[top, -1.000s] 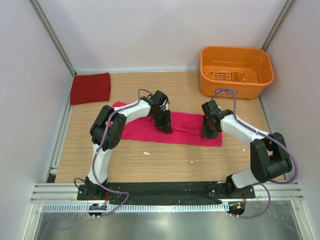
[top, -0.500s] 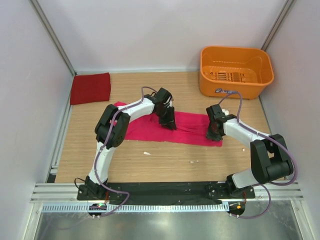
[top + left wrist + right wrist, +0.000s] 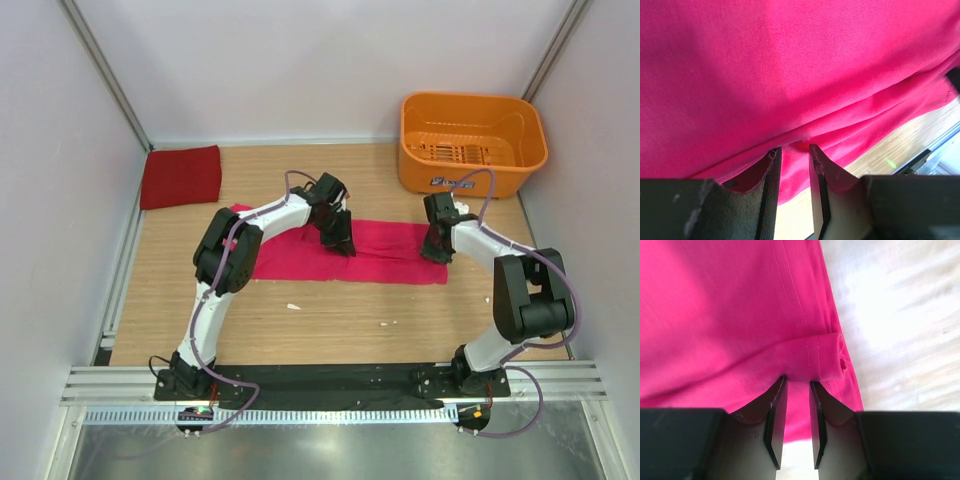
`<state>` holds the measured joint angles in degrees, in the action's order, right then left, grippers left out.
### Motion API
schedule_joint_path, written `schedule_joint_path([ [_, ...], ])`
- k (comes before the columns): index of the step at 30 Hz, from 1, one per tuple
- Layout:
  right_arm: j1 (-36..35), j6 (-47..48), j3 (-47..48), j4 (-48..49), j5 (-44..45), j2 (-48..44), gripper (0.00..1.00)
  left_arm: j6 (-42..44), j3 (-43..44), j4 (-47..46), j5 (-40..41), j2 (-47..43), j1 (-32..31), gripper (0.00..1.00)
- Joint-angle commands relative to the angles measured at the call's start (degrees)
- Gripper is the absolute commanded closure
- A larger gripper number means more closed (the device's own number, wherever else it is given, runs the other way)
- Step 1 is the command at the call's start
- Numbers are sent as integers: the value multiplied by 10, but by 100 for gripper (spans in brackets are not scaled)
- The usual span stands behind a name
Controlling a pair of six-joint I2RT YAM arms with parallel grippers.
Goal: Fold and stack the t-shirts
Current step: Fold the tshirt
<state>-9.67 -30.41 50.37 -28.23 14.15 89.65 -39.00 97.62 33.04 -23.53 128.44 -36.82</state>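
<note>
- Pink t-shirt (image 3: 385, 258) lay as a long, flattened band across the middle of the table (image 3: 330, 320), its long edges running left to right.
- My left gripper (image 3: 340, 240) sat on the band, near its middle. On the wrist camera its fingers (image 3: 771, 190) were part open over a raised fold of pink cloth.
- My right gripper (image 3: 437, 250) was at the band's right end. Its fingers (image 3: 776, 420) were part open by a folded hem right at the side edge, with bare tabletop just beyond.
- Red t-shirt (image 3: 181, 176), folded flat, lay in the far left corner against the wall, well apart from the pink one.
- Orange basket (image 3: 470, 175) stood in the far right corner, near my right gripper but not touching it.
- Open wood ran between the band's near edge and the arm bases, and along the far edge between the red shirt and the basket.
</note>
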Motion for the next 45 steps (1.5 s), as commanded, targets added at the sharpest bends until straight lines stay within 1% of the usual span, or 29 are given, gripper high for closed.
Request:
schedule_joint_path([
  [1,11,19,54,30,18,25,70,0,-11,-3,0,-22,-4,70],
  [5,11,24,99,49,4,48,66,4,-29,-3,-1,-28,-8,70],
  [8,11,21,138,71,-18,88,65,8,-35,-1,-3,-32,-11,70],
  [10,12,24,172,50,-22,121,65,9,-34,2,-6,-36,-12,70],
  [11,12,26,195,22,-18,121,65,11,-32,4,-6,-40,-12,70],
  [13,13,34,201,0,-4,94,64,25,-24,15,-1,-53,-12,66],
  [15,14,37,199,-31,-2,69,63,38,-15,28,11,-69,-12,61],
  [18,15,34,179,-61,-11,27,59,56,-5,55,19,-87,-12,59],
  [19,14,31,171,-65,-14,20,57,58,-5,63,22,-93,-11,59],
  [23,15,19,94,-47,-28,-11,57,67,-16,77,16,-117,1,59],
  [24,17,18,84,-42,-30,-13,57,67,-31,79,15,-125,4,60],
  [26,21,18,68,-32,-29,-15,57,68,-54,78,17,-154,23,61],
  [27,25,18,65,-32,-27,-16,57,72,-84,77,18,-165,31,63],
  [29,32,24,54,-28,-26,-16,57,77,-116,71,26,-199,60,64],
  [30,34,26,52,-29,-26,-16,58,81,-147,76,30,-208,70,64],
  [32,41,30,40,-26,-27,-16,58,95,-183,76,44,-244,109,64],
  [33,41,33,34,-25,-26,-17,58,98,-222,71,47,-258,125,64],
  [34,45,35,28,-23,-26,-16,58,99,-242,68,46,-270,157,65],
  [38,50,47,6,-15,-33,2,59,107,-335,57,48,-318,237,66],
  [40,51,47,-2,-10,-31,7,59,112,-353,52,61,-333,270,66],
  [42,54,46,-11,-8,-21,14,59,117,-371,56,67,-336,291,68],
  [45,59,46,-14,-17,5,31,59,113,-398,56,84,-335,344,70],
])
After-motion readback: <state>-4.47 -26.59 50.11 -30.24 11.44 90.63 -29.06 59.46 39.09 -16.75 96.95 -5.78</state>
